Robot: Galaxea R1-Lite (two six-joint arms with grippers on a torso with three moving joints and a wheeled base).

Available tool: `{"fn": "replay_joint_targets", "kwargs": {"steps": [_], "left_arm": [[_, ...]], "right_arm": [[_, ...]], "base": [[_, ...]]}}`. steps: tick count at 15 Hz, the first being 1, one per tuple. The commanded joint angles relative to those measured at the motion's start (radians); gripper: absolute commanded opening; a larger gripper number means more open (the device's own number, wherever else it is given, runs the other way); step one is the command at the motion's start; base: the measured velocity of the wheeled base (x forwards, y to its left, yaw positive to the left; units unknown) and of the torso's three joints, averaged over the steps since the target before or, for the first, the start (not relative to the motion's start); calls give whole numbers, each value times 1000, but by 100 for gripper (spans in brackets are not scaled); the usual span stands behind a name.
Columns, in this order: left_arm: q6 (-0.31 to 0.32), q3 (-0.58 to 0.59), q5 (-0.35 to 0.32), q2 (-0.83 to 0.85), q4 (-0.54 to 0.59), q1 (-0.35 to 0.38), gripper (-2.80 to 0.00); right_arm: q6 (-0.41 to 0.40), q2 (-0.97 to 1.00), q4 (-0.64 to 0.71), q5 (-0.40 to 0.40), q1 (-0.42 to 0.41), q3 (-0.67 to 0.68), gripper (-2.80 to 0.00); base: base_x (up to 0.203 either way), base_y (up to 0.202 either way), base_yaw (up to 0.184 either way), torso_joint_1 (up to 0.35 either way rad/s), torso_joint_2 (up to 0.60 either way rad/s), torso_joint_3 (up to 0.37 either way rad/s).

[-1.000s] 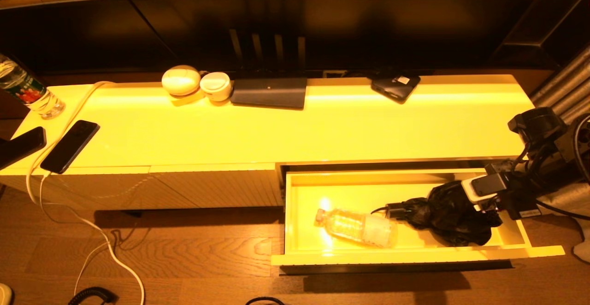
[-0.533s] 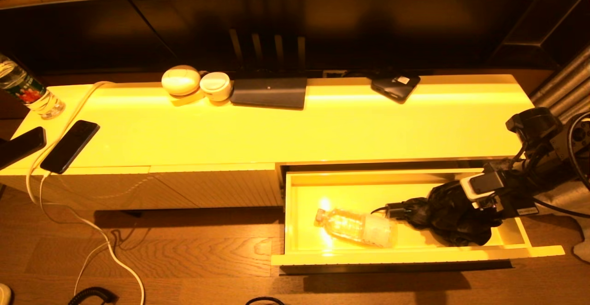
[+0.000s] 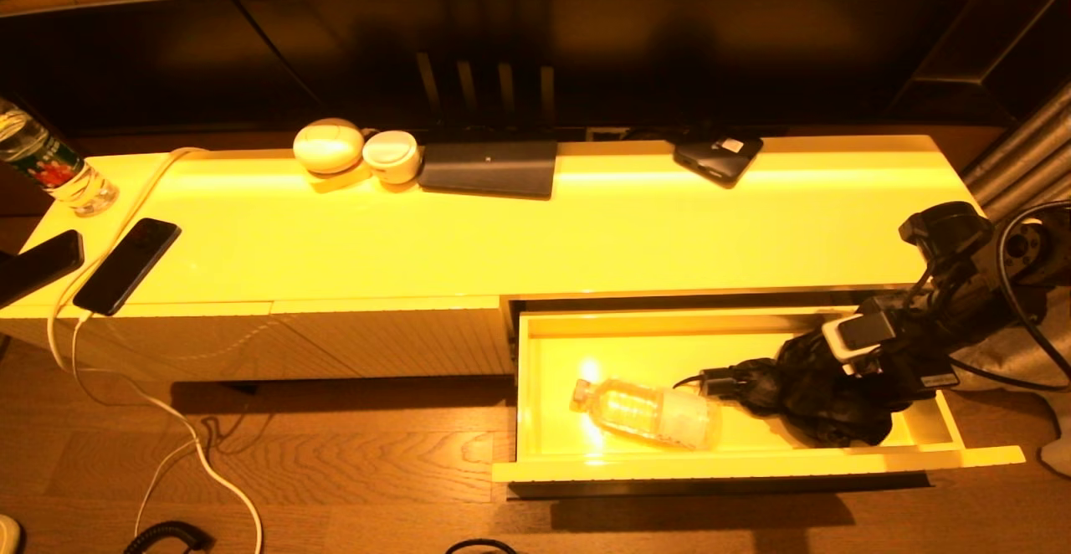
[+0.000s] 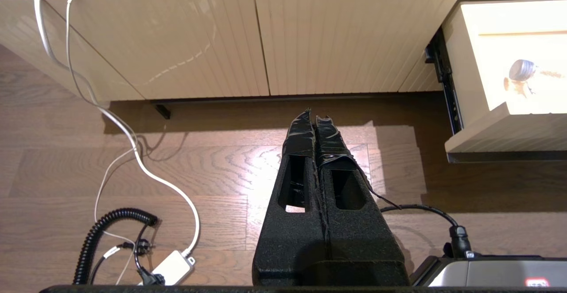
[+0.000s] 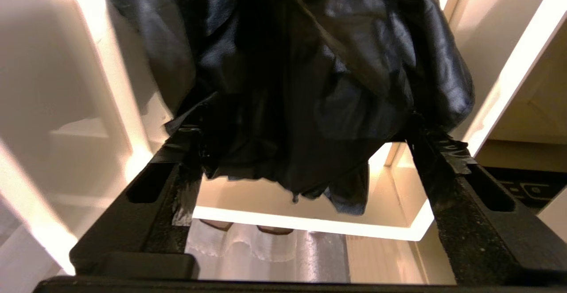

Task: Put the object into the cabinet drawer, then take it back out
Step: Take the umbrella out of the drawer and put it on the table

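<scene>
The cabinet drawer (image 3: 532,387) stands pulled out at the right, its glossy yellow inside showing. A crumpled black folded umbrella (image 3: 757,388) lies in its right half, handle pointing left. My right gripper (image 3: 828,399) is down on the umbrella, open. In the right wrist view the black fabric (image 5: 301,85) fills the wide gap of the right gripper (image 5: 305,136), and both fingers (image 5: 436,160) reach its sides. A clear plastic bottle (image 3: 648,413) lies in the drawer left of the umbrella. My left gripper (image 4: 313,118) hangs shut and empty above the wooden floor.
The cabinet top (image 3: 586,236) carries two phones (image 3: 127,264) and a bottle (image 3: 50,165) at the left. Along its back edge are two white round items (image 3: 329,146), a dark flat device (image 3: 489,167) and a black case (image 3: 718,157). Cables (image 4: 133,151) trail over the floor.
My right arm has shifted left and a little lower over the umbrella. Drawer, bottle and umbrella have stayed where they were.
</scene>
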Motion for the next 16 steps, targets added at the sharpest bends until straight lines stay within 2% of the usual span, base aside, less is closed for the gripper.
{"fn": "replay_joint_targets", "kwargs": {"steps": [1, 16], "left_arm": [[0, 2, 0, 0, -1, 0, -280], [0, 2, 0, 0, -1, 0, -280]], "right_arm": [[-5, 32, 3, 2, 0, -29, 0], [1, 148, -10, 4, 0, -73, 0]], "base": [[0, 0, 0, 0, 0, 0], [0, 0, 0, 0, 0, 0]]}}
